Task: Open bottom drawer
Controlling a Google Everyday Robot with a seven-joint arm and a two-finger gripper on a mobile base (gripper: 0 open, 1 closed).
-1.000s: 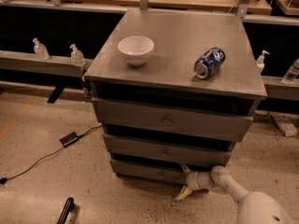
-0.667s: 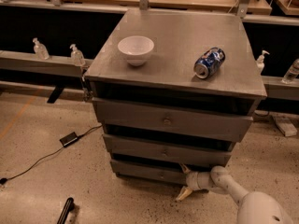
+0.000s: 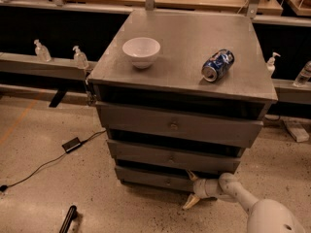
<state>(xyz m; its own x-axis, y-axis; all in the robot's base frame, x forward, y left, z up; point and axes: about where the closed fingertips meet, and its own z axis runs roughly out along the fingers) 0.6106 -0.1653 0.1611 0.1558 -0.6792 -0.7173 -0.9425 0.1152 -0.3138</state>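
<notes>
The grey cabinet (image 3: 180,47) has three drawer fronts stacked under its top. Its bottom drawer (image 3: 150,177) is the lowest and narrowest, with a small round knob (image 3: 168,182) at its centre, and its front sits about flush below the middle drawer (image 3: 170,157). My gripper (image 3: 190,189) is low near the floor, at the right end of the bottom drawer front, just right of the knob. It is open, with one pale finger (image 3: 191,175) pointing up at the drawer's top edge and the other slanting down toward the floor.
A white bowl (image 3: 141,51) and a blue can (image 3: 218,65) on its side rest on the cabinet top. A black adapter (image 3: 72,144) with its cable lies on the floor to the left. A dark handle (image 3: 67,219) lies at the bottom left. Bottles (image 3: 79,57) stand on a ledge behind.
</notes>
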